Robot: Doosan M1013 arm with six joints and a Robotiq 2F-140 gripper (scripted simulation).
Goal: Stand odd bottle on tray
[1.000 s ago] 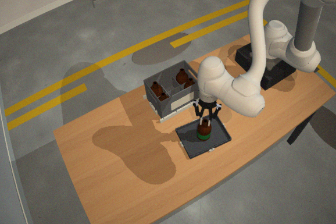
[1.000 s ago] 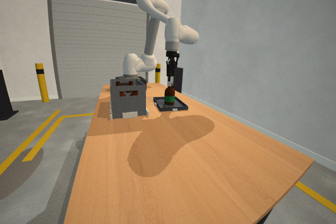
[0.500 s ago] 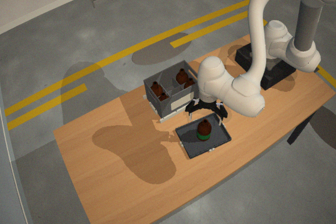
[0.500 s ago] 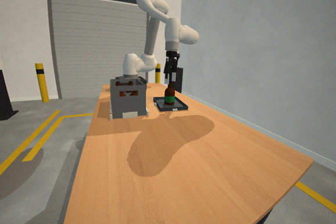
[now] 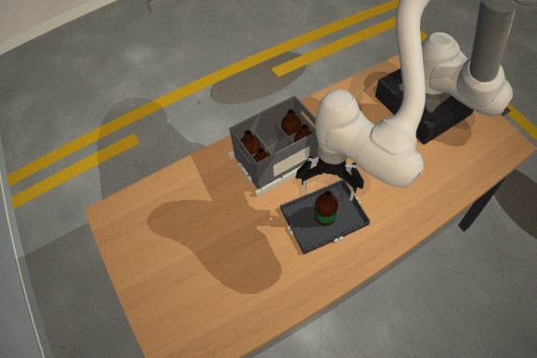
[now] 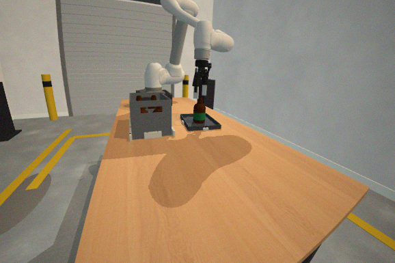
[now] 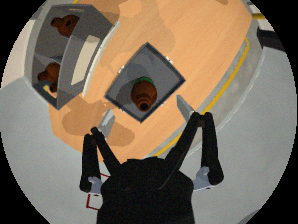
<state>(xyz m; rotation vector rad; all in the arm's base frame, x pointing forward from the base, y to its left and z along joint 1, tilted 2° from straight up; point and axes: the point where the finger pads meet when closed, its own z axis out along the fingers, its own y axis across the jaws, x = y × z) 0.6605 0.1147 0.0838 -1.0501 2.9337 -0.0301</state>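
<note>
A brown bottle with a green band (image 5: 326, 207) (image 6: 199, 107) (image 7: 144, 93) stands upright on the dark tray (image 5: 304, 235) (image 6: 212, 124) (image 7: 162, 75). My gripper (image 5: 328, 191) (image 6: 199, 92) (image 7: 143, 107) is wide open, its fingertips apart on either side of and around the height of the bottle's mouth, touching nothing that I can see. The grey crate (image 5: 261, 178) (image 6: 150, 125) (image 7: 64, 87) stands level beside the tray. Several brown bottles, such as one at the left (image 5: 249, 141) and one at the back (image 5: 291, 123), stand in its compartments; their lower parts are hidden. Neck thickness differences are too small to tell.
The crate's walls rise well above the tray's low rim, close to one side of the gripper. The wooden table (image 5: 186, 280) (image 6: 222, 205) carries both. The arm's black base block (image 5: 446, 126) is at the table's far right end in the top view.
</note>
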